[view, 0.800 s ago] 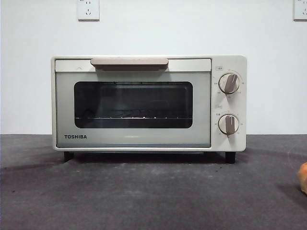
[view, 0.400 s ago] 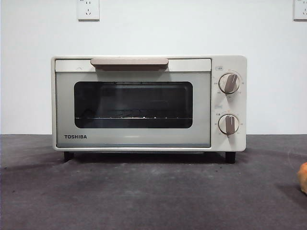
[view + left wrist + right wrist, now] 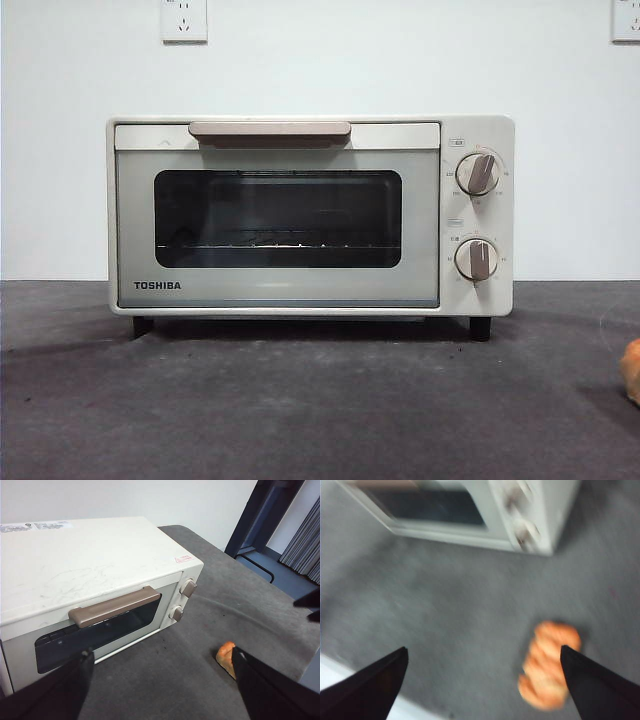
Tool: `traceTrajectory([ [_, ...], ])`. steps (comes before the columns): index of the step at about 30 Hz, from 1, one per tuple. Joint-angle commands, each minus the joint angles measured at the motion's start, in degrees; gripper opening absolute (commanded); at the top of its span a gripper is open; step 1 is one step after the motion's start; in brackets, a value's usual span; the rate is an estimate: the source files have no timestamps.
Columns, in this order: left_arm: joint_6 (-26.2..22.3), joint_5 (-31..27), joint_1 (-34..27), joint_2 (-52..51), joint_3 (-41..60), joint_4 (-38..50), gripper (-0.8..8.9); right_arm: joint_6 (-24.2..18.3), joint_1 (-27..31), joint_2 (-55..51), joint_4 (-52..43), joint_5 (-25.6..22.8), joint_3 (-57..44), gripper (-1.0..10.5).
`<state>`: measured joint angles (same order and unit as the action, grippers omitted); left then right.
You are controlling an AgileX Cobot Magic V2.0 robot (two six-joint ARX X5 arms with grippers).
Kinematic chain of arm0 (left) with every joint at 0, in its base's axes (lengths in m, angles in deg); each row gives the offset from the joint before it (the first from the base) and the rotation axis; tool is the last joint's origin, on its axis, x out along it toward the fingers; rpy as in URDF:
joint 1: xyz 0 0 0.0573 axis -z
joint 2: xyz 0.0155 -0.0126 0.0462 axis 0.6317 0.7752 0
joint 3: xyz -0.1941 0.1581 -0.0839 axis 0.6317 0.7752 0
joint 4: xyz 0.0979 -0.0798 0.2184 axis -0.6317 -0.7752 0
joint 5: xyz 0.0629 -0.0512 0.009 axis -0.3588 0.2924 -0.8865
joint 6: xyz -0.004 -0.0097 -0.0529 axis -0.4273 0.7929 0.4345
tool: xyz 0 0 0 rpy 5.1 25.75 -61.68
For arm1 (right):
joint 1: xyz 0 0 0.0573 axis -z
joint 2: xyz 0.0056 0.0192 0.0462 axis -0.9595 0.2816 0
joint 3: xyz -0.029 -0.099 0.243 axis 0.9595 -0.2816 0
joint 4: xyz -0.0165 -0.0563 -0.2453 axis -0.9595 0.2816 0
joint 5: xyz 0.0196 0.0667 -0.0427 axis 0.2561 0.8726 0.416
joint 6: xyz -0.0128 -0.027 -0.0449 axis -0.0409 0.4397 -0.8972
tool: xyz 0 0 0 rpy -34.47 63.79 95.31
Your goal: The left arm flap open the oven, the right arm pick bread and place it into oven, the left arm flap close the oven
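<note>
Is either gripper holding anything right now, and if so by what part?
Nothing is held. The left gripper and right gripper are both open, above the table; the bread lies untouched and the oven is closed.

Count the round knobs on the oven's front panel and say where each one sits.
2. Both are on the oven, on the panel beside the closed glass door: the upper knob near the top, and the lower knob directly beneath it. No others show.

Cream-white boxy metal oven, dark glass window, beige bar handle; lumpy orange-golden bread bun on the dark grey bench.
</note>
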<state>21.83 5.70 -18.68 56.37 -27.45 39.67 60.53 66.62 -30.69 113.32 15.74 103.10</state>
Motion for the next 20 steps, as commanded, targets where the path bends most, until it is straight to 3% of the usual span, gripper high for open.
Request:
traceTrajectory([
  [1, -0.96, 0.31, 0.22, 0.33, -1.55, 0.87, 4.38, 0.13, -0.37, 3.28, 1.68, -1.86, -0.02, 4.9],
  [11, -0.92, 0.31, 0.22, 0.33, -1.55, 1.88, 4.38, 1.79, -4.85, 15.58, -1.66, -11.80, -7.17, 4.9],
  [20, -0.94, 0.31, 0.22, 0.33, -1.55, 0.59, 4.38, 3.65, -7.43, 27.04, -11.28, -11.89, -9.81, 4.9],
])
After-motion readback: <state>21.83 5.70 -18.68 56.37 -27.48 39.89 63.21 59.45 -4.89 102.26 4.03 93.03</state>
